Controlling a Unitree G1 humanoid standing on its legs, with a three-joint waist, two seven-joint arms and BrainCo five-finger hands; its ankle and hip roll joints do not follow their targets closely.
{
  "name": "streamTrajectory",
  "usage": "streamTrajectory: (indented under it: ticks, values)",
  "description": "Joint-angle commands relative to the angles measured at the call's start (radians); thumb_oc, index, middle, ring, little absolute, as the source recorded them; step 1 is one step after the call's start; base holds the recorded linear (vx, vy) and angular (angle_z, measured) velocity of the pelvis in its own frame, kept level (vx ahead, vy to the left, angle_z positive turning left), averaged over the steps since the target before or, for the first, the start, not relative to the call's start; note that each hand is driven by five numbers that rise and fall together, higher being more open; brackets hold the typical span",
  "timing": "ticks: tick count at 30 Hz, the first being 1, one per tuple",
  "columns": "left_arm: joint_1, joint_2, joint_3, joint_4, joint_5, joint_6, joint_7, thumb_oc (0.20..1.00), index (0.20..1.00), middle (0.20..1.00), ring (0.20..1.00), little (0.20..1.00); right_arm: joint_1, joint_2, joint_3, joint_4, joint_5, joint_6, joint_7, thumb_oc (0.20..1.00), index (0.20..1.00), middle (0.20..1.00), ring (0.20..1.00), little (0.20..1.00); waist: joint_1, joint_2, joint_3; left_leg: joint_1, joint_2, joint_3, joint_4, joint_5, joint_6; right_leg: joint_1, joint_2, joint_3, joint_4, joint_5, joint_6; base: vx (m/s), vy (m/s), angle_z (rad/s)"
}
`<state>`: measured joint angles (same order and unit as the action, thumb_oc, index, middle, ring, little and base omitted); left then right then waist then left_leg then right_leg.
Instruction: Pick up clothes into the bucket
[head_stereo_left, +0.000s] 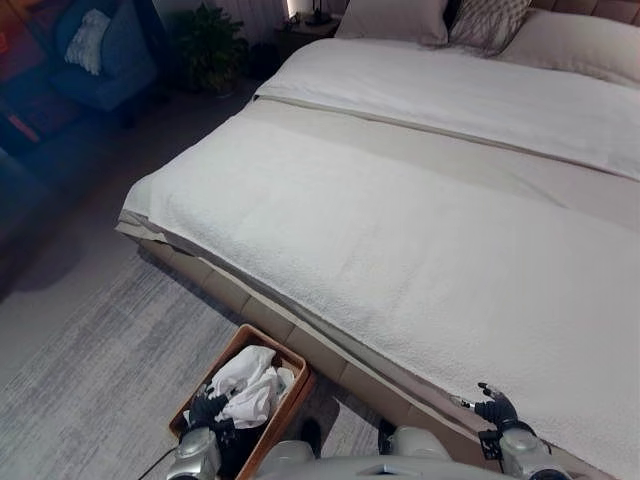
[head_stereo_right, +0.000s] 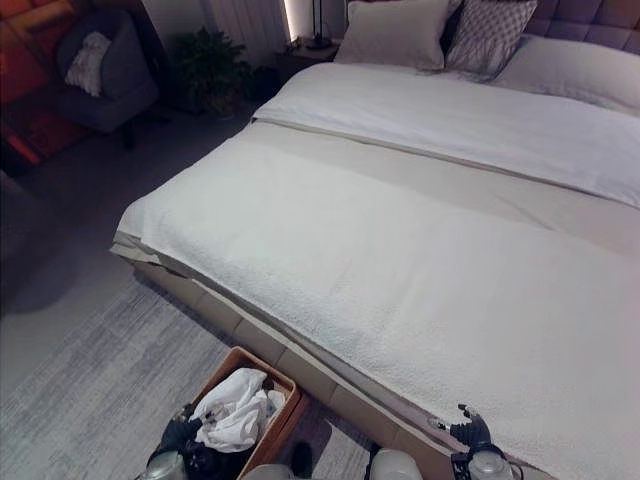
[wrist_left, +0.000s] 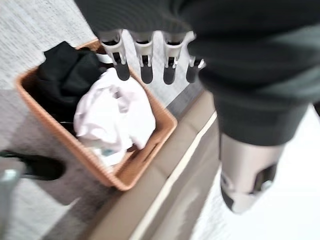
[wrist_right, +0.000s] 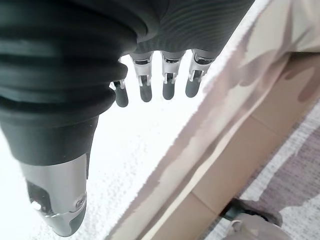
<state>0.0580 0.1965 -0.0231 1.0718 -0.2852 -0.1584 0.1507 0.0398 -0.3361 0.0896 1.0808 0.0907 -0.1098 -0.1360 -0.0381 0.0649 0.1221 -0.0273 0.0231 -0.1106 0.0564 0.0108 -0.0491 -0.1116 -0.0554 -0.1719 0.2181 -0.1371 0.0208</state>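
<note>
An orange-brown basket (head_stereo_left: 291, 392) stands on the rug at the foot of the bed. It holds a crumpled white garment (head_stereo_left: 247, 386) and a black garment (wrist_left: 67, 75) under and beside it. My left hand (head_stereo_left: 205, 408) hovers just over the basket's near end, open, fingers (wrist_left: 145, 62) straight above the white garment (wrist_left: 114, 114) and holding nothing. My right hand (head_stereo_left: 494, 407) hangs open over the bed's near edge, its fingers (wrist_right: 167, 75) straight above the white blanket.
The large bed (head_stereo_left: 420, 240) with a white blanket takes up the right and middle; pillows (head_stereo_left: 440, 20) lie at its head. A grey rug (head_stereo_left: 90, 380) covers the floor on the left. A dark armchair (head_stereo_left: 100, 50) and a plant (head_stereo_left: 212, 45) stand far left.
</note>
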Motion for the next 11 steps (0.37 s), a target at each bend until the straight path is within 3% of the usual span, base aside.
streamTrajectory:
  ticks: [1,11]
  values:
    - [0.013,0.006,0.003,0.043,0.076,0.006,-0.04,1.0,1.0,1.0,1.0,1.0,-0.003,0.019,0.015,0.015,0.033,-0.005,0.04,1.0,1.0,1.0,1.0,1.0,0.011,-0.064,-0.004,-0.007,-0.065,0.018,0.016,-0.017,0.007,0.146,-0.035,0.016,-0.215,0.122,0.067,0.06,-0.014,-0.01]
    - [0.027,-0.024,-0.019,0.136,0.131,0.045,-0.09,1.0,1.0,1.0,1.0,1.0,0.01,0.048,0.014,0.057,0.041,0.009,0.07,1.0,1.0,1.0,1.0,1.0,0.005,-0.073,-0.032,0.057,-0.061,0.024,-0.028,-0.024,0.013,0.195,-0.034,0.017,-0.219,0.11,0.068,0.04,-0.005,0.0]
